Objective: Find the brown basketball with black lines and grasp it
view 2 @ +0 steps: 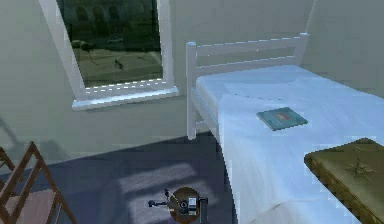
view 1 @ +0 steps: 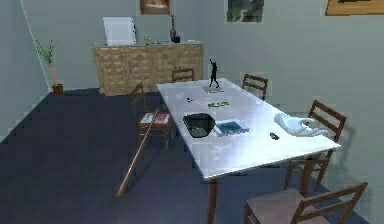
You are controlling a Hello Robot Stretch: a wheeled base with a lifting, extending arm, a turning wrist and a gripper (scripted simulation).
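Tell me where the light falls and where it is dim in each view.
Forward view: the white table is unevenly lit, with glare on its right part, against a dark floor. Arm side view: a pale patch of light lies on the floor below the window, and the bed is brightly lit.

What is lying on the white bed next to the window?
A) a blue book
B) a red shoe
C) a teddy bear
A: in the arm side view a flat blue book lies on the white sheet of the bed.

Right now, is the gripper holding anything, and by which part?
Cannot tell: a round brown thing lies at or behind the gripper, so no hold can be confirmed.
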